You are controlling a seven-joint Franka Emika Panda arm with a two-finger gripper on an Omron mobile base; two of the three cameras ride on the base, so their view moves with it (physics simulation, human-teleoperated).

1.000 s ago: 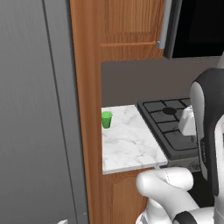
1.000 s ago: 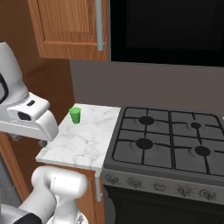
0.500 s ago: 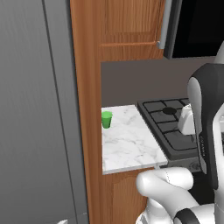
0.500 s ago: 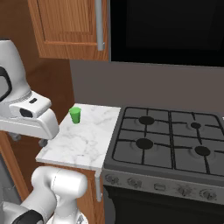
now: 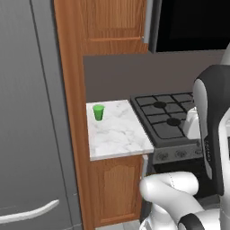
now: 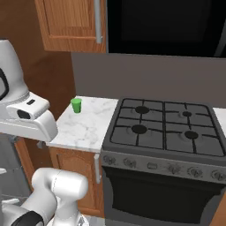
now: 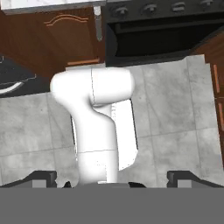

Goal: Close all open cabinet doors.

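The gripper [image 7: 111, 178] hangs high over the floor tiles [image 7: 175, 109], fingers apart, holding nothing. Both base views have shifted whole — the base has driven, the things have not: the green cup [image 5: 98, 112] stands on the marble counter [image 5: 119, 139] beside the stove [image 6: 163, 128]. Farthest, above the counter, the cabinet door [image 6: 70, 20] looks flush — likely the base is repositioning toward another door.

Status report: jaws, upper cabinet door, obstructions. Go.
Gripper pointing down at the floor, jaws apart, holding nothing. Upper cabinet door looks flush, handle at its right edge. Green cup on counter, well below door.
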